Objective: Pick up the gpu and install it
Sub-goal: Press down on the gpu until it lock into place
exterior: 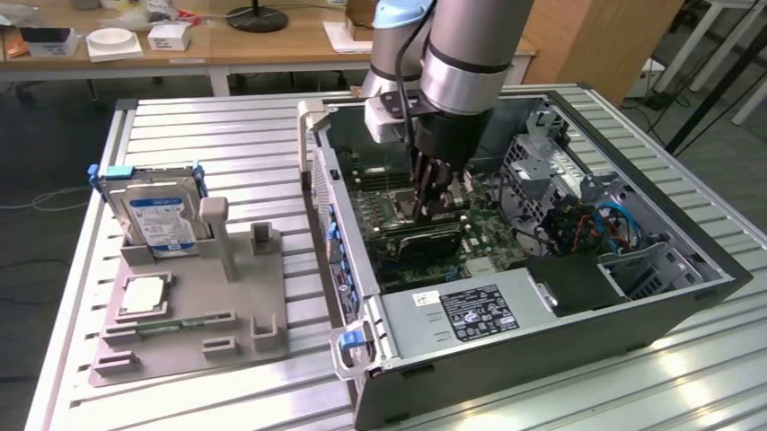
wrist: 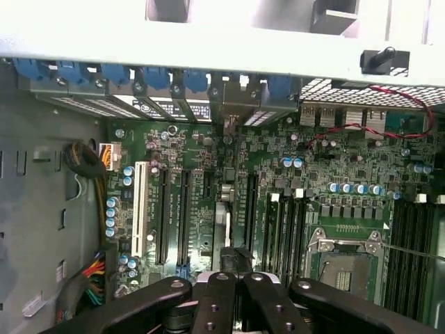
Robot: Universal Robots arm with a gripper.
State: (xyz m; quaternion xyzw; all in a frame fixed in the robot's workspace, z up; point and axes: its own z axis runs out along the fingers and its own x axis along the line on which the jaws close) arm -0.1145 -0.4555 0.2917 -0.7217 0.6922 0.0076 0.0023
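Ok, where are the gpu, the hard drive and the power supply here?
gpu (exterior: pixel 419 241): exterior view, on its black side face.
hard drive (exterior: pixel 162 223): exterior view, on its blue-and-white label.
power supply (exterior: pixel 480 310): exterior view, on its black label.

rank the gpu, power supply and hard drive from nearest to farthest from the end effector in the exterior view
1. gpu: inside the case, right under the end effector.
2. power supply: at the case's near end, below the gpu.
3. hard drive: outside the case, upright on the gray fixture at the exterior view's left.
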